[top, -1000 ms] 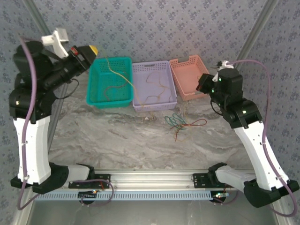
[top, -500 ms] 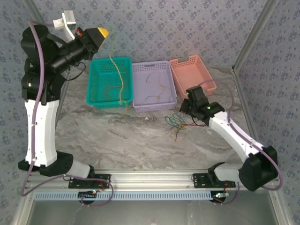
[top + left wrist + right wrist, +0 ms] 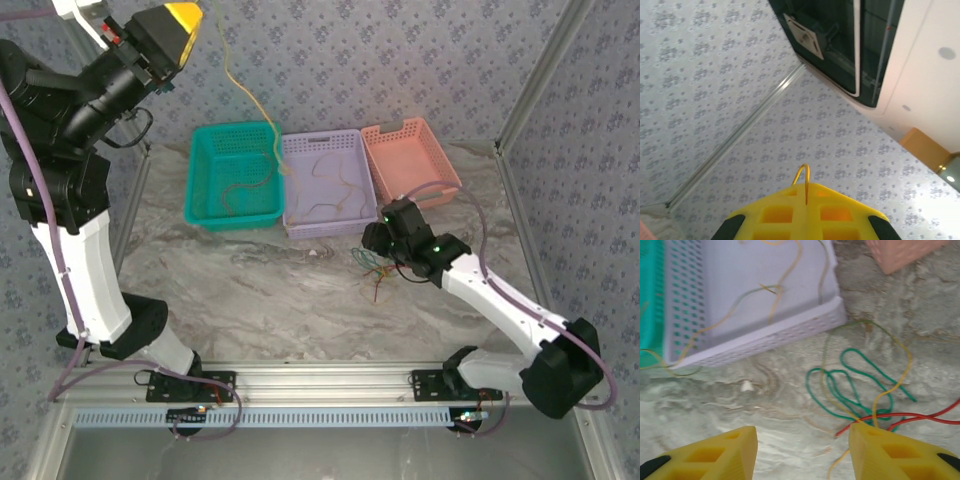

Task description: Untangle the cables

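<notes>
Pinching yellow cable (image 3: 806, 182); right jaws wide

A cable clump (image 3: 381, 263) lies on the table (image 3: 250, 292) just before the middle basket (image 3: 320, 136) and right basket (image 3: 446, 166).

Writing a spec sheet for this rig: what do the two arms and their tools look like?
Left arm and right arm have white shells on the long links, black joints, and a thick purple-grey cable along each. Left tool and right tool carry blocky yellow fingers with square recesses and black bases.
</notes>
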You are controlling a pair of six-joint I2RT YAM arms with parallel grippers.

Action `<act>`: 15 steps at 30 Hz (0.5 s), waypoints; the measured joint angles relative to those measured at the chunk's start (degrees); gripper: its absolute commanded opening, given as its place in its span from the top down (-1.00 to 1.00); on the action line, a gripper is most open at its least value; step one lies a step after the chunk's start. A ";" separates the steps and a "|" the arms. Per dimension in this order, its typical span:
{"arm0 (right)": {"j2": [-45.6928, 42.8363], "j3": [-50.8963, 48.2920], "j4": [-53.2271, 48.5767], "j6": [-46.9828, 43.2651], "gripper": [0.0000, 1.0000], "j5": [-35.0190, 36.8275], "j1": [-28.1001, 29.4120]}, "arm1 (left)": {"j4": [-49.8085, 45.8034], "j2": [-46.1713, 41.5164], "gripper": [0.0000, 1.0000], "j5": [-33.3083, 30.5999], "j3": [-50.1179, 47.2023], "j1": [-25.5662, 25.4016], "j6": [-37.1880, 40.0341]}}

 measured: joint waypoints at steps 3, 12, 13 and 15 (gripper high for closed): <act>-2.12 -1.46 2.71 0.79 -0.12 0.48 3.52 | 4.66 0.98 1.00 -0.07 0.42 0.46 -3.63; -1.62 -8.96 18.49 -6.34 -0.16 0.44 16.33 | 15.45 5.01 1.00 -1.90 3.19 2.95 -12.98; -0.85 -9.05 20.79 -8.35 -0.16 0.37 17.84 | 15.58 4.98 1.00 -1.90 3.19 2.95 -13.16; 0.28 -9.05 24.22 -11.74 -0.17 0.35 20.17 | 15.61 4.81 1.00 -1.90 3.32 2.95 -13.20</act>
